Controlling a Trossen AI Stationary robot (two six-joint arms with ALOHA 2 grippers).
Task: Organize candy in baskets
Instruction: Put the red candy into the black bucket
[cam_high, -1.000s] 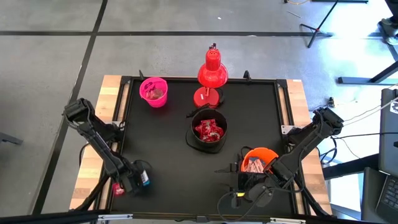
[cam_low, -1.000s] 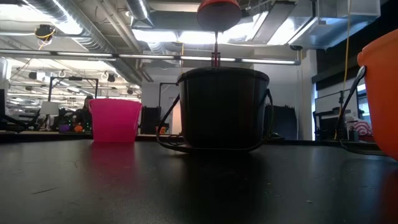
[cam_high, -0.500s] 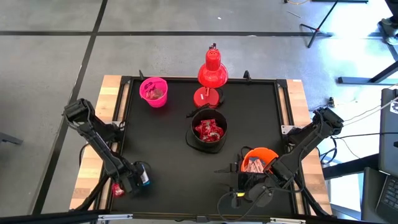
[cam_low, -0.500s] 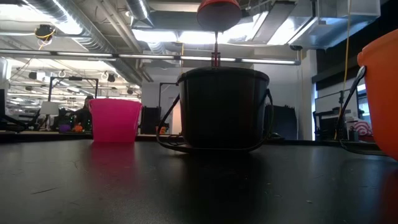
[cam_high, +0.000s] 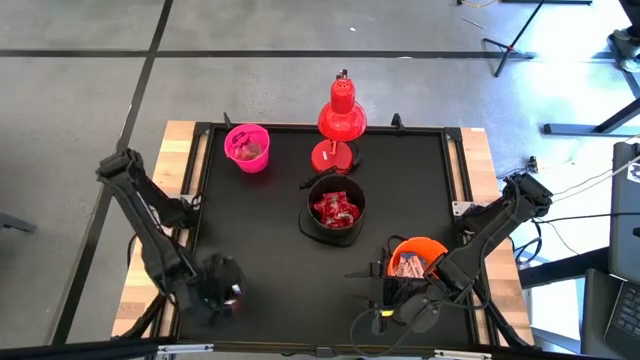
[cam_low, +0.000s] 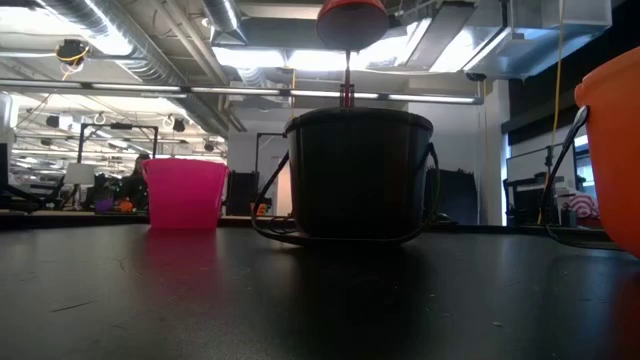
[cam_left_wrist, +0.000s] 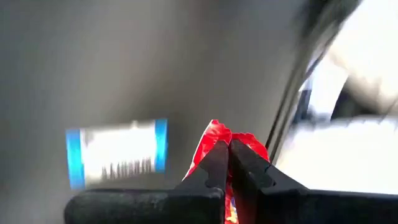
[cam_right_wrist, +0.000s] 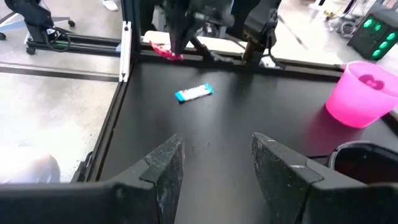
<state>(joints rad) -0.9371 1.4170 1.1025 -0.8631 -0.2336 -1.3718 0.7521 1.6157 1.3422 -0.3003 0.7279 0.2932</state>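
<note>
My left gripper is shut on a red candy above the table's near left corner; in the high view this gripper is blurred. A white-and-blue candy lies flat on the black table beside it, also seen from the right wrist. The pink basket stands at the far left. The black basket, in the middle, holds red candy. The orange basket, near right, holds candy too. My right gripper hangs open beside the orange basket, holding nothing. My left gripper pinches the red candy's crinkled wrapper between its two fingertips, and the wrapper sticks out past them. The fingers come slanting down from above. The candy hangs lifted clear of the table.
A red desk lamp stands at the far edge behind the black basket. The black table top between the baskets is bare. Wooden strips and a raised black frame border the table's sides.
My left gripper has shut on the red candy near the table's near left corner and risen with it, tipping and turning as it went. The red candy is lifted clear; the white-and-blue candy stays on the table.
</note>
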